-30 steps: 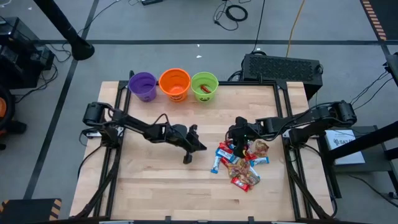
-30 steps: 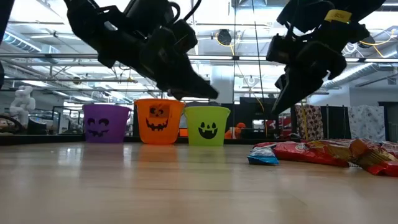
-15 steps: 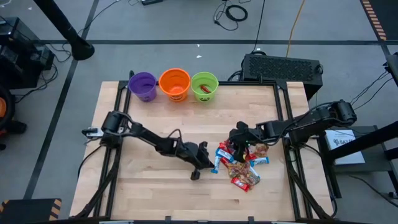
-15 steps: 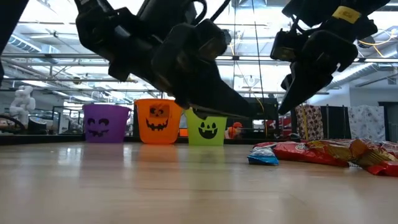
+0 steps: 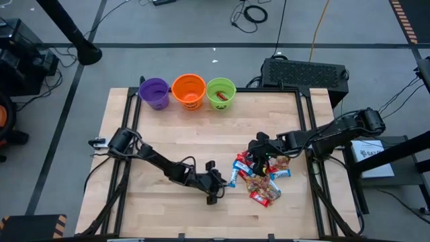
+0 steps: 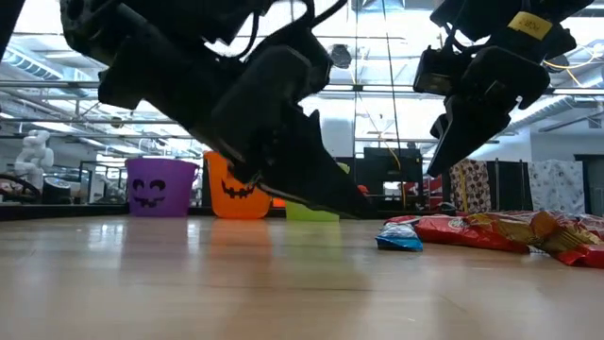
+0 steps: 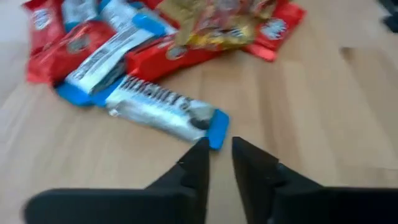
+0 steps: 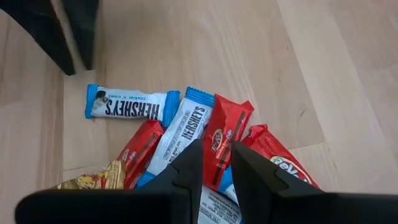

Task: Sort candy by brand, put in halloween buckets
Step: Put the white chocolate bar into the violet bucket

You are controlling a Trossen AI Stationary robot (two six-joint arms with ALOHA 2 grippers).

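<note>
My left gripper [image 5: 213,190] is low over the wooden table [image 5: 168,141], a little to the front of its middle, just beside the left edge of the candy pile [image 5: 261,176]. Its fingers [image 7: 194,167] stand slightly apart with a narrow gap, nothing between them, tips just short of the blue end of a white-and-blue Hershey's bar [image 7: 165,109] lying flat on the wood. My right gripper [image 5: 258,159] hangs above the far side of the pile, fingers [image 8: 189,165] also a little apart and empty, pointing down over a second Hershey's bar [image 8: 180,132] and a red Kit Kat wrapper [image 8: 225,134]. The pile is a loose heap of red, blue-white and gold wrappers, right of table centre. At the far edge, well apart from both grippers, three buckets sit in a row, touching: purple bucket [image 5: 154,93], orange bucket [image 5: 189,91], green bucket [image 5: 221,93]. Something red lies inside the green one.
</note>
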